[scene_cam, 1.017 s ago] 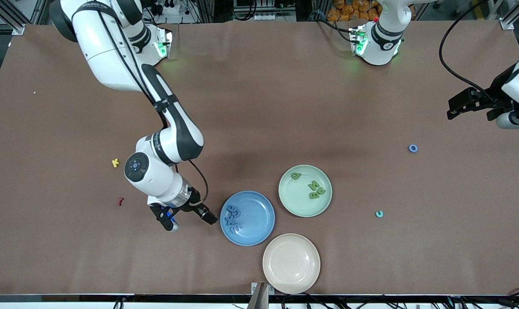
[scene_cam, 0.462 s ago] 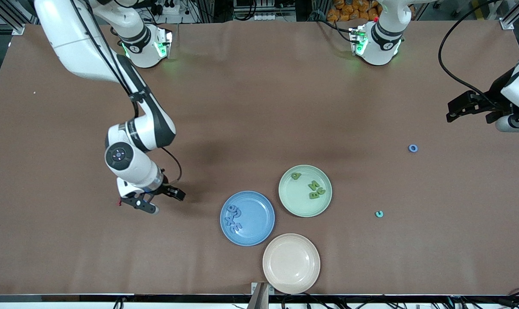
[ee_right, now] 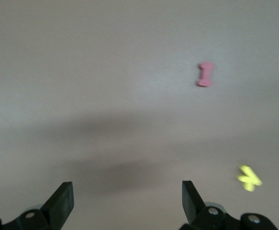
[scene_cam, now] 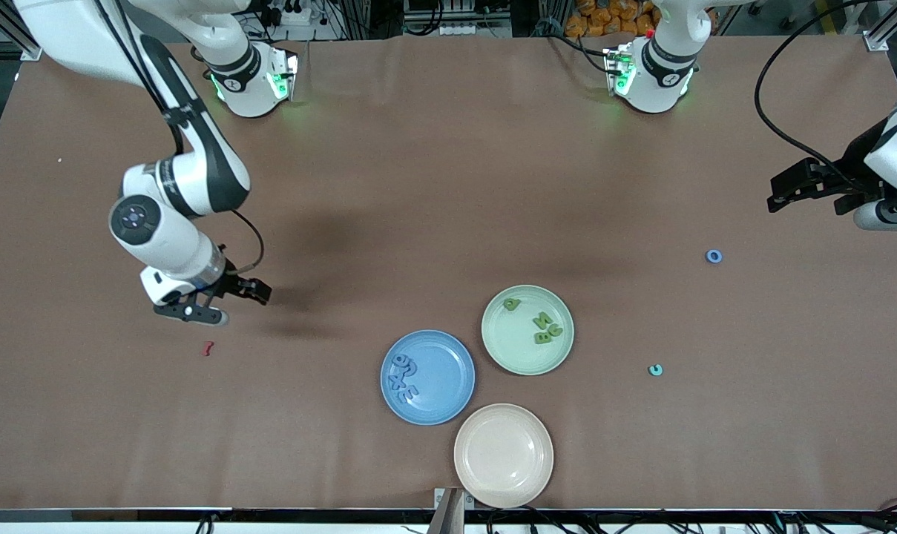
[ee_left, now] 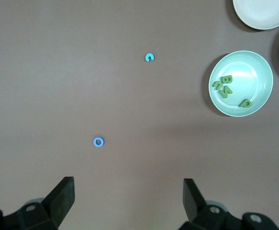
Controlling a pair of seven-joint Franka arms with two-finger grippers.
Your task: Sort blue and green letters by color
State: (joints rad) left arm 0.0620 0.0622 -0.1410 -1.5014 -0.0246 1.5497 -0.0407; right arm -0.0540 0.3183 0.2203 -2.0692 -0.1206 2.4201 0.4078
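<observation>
Over the desk (scene_cam: 433, 185) near a dark red letter (scene_cam: 208, 348), right gripper (scene_cam: 212, 302) fingers spread, empty, left gripper (scene_cam: 804, 185) waiting, fingers apart, blue ring letter (scene_cam: 714, 256) loose.

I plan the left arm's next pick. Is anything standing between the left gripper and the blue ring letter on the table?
Nothing visible does. The left gripper hangs open over bare table, and only bare table lies between it and the blue ring letter. The teal letter lies farther on.

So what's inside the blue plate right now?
The blue plate holds a small cluster of blue letters lying against the part of its rim toward the right arm's end. They overlap, so an exact count isn't clear. The rest of the plate is bare.
</observation>
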